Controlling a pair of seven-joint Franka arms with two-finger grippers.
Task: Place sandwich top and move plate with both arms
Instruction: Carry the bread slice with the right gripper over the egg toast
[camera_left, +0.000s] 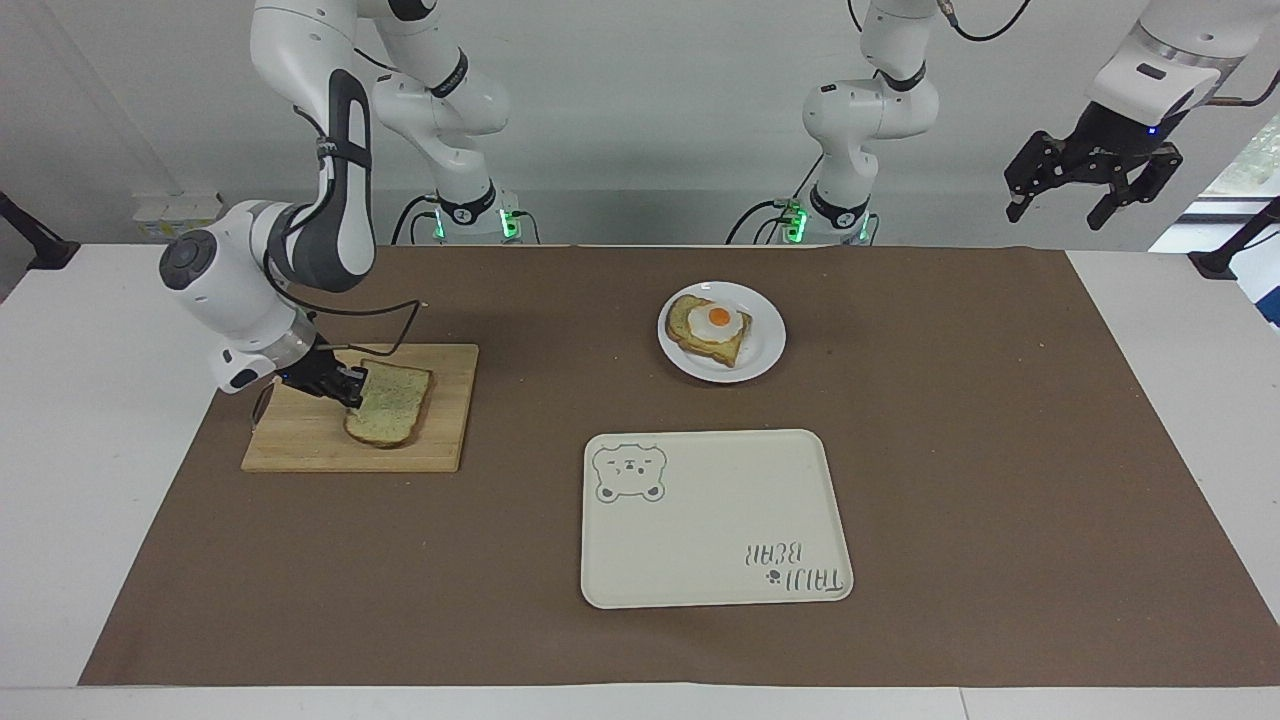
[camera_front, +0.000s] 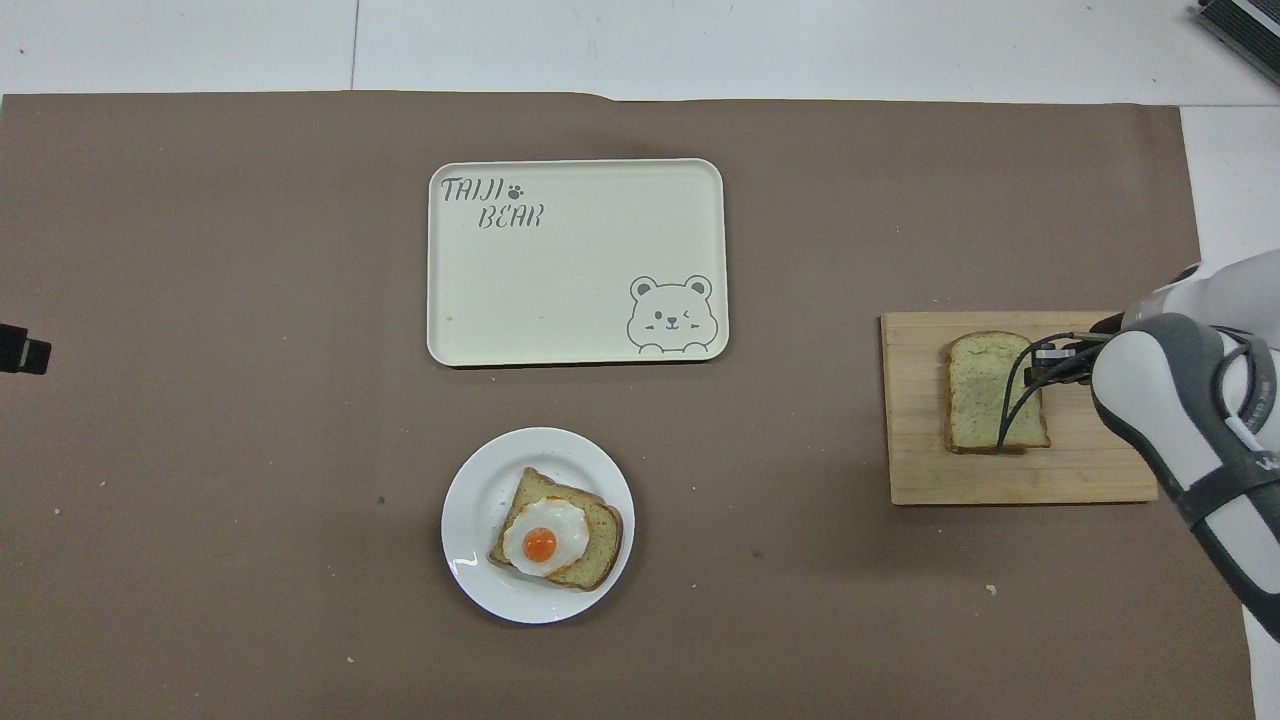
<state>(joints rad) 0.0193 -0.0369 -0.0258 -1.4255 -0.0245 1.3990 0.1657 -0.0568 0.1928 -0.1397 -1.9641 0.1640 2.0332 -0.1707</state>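
At the left of the facing view, the right gripper (camera_left: 347, 387) pinches one edge of the sandwich top (camera_left: 392, 403), its fingers closed on the crust, and the slice sits tilted, that edge raised off the wooden cutting board (camera_left: 300, 440) while the rounded end rests on the wood. The board lies on the brown mat (camera_left: 300, 560) toward the right arm's end of the table. In the overhead view the same slice (camera_front: 985, 392) appears at the right of the frame on the board (camera_front: 920, 470), with the right gripper (camera_front: 1045, 362) at its edge under the white arm. At centre frame in the facing view stands the plate (camera_left: 765, 350), bearing the toast with a fried egg (camera_left: 712, 325); just below it in the frame, farther from the robots, lies the cream tray with a bear drawing (camera_left: 715, 520), well apart from the board. The overhead view shows the plate (camera_front: 475, 490) low at centre and the tray (camera_front: 580, 290) above it. At the upper right of the facing view, the left gripper (camera_left: 1090, 185) waits high in the air past the mat's edge at the left arm's end, fingers spread apart and holding nothing
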